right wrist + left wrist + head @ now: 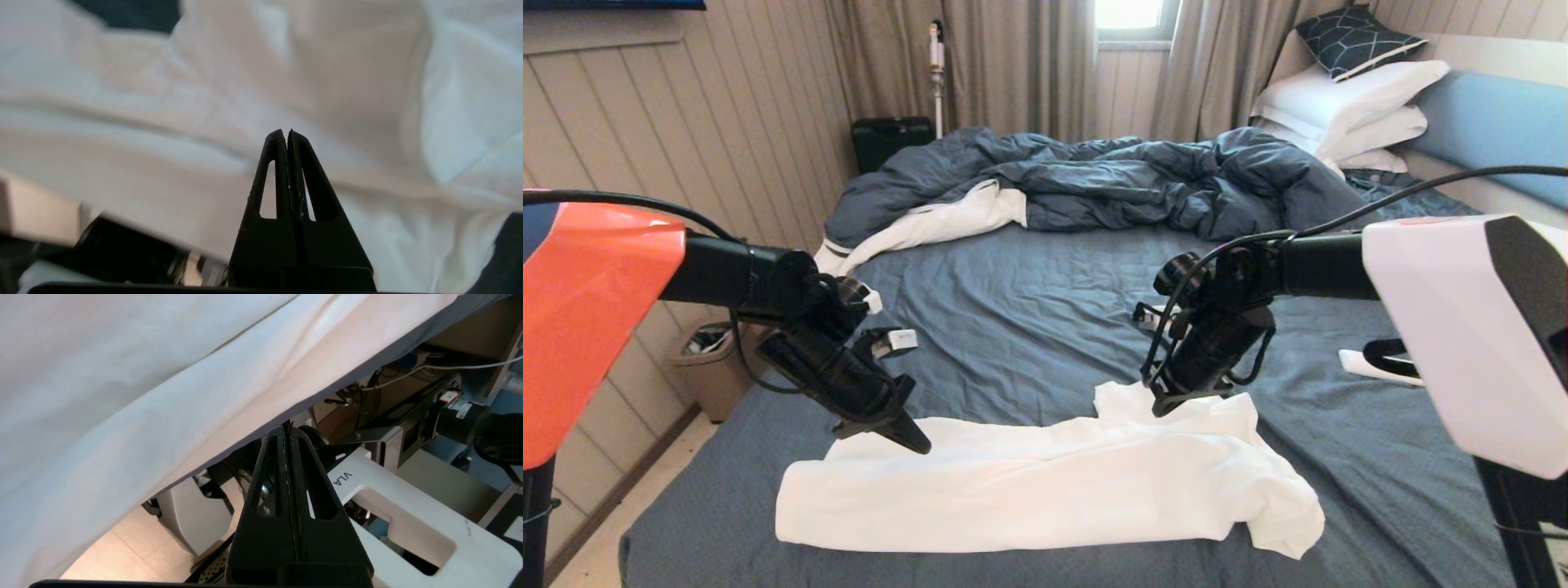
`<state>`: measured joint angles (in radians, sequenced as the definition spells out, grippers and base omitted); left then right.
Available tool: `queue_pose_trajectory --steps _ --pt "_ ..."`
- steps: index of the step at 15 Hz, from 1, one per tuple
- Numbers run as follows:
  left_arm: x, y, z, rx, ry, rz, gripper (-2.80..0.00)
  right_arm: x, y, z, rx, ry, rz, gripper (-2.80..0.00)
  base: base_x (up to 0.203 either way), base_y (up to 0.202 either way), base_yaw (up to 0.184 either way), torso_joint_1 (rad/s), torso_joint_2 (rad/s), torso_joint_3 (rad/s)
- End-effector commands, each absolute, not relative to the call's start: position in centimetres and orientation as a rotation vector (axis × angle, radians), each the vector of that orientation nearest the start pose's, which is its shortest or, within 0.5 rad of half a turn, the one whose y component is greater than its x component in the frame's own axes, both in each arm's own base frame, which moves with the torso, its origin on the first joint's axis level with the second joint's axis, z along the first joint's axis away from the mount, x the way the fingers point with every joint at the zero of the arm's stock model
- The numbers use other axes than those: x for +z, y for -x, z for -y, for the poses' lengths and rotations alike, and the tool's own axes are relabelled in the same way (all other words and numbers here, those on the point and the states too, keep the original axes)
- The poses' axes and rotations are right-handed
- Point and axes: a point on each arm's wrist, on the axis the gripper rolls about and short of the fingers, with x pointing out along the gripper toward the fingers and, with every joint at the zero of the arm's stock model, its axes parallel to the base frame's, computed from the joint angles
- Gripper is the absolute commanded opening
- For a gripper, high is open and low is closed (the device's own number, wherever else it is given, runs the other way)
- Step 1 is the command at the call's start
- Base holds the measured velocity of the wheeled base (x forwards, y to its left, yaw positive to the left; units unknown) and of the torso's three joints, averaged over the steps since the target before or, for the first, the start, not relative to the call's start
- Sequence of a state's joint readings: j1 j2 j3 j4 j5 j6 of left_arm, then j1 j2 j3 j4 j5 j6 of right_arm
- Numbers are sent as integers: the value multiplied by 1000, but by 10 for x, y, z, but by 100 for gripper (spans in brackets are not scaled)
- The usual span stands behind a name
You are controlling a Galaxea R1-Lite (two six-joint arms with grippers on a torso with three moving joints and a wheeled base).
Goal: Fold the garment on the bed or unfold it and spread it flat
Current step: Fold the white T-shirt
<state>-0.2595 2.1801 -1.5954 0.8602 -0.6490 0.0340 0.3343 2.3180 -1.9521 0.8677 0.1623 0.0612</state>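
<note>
Lower centre of frame: white cotton T-shirt (1045, 490) folded into long band, chest print hidden, on grey-blue textured bed (1029, 302); left gripper (919, 445) and right gripper (1164, 406) both closed, empty.

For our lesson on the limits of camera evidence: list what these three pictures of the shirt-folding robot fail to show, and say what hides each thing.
- Chest print of the garment: not visible in any view; the cloth lies doubled over.
- Left gripper: whether it touches the cloth cannot be told.
- Bed far side: covered by the duvet.
</note>
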Motion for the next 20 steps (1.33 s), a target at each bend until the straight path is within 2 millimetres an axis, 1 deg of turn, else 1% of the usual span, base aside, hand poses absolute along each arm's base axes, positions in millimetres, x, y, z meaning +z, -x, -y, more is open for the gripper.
queue_pose_trajectory --steps 1,4,6,7,10,12,14,16,17,18,20 --pt "110 -354 111 -767 260 -1469 -280 107 -412 -161 338 107 -1233 -280 0 0 0 0 0 0" --pt "110 -351 110 -766 257 -1482 -280 100 -415 -165 317 128 -1220 -280 0 0 0 0 0 0" --pt "112 -349 110 -769 257 -1475 -280 89 -420 -167 251 172 -1202 -280 0 0 0 0 0 0" --pt "113 -349 110 -769 257 -1474 -280 88 -421 -167 244 175 -1195 -280 0 0 0 0 0 0" --pt "120 -347 109 -772 257 -1456 -280 76 -439 -169 120 178 -1062 -280 0 0 0 0 0 0" --pt "123 -345 108 -773 260 -1452 -280 74 -450 -172 73 152 -961 -280 0 0 0 0 0 0" --pt "123 -342 108 -772 262 -1455 -280 71 -461 -176 -17 152 -846 -280 0 0 0 0 0 0" --pt "123 -342 108 -772 262 -1455 -280 71 -464 -177 -41 148 -809 -280 0 0 0 0 0 0" --pt "124 -342 107 -770 264 -1455 -280 75 -465 -176 -56 129 -787 -280 0 0 0 0 0 0" --pt "124 -341 106 -767 267 -1454 -280 92 -466 -175 -86 56 -719 -280 0 0 0 0 0 0" --pt "127 -340 106 -762 275 -1451 -280 137 -454 -169 -87 -15 -641 -280 0 0 0 0 0 0"
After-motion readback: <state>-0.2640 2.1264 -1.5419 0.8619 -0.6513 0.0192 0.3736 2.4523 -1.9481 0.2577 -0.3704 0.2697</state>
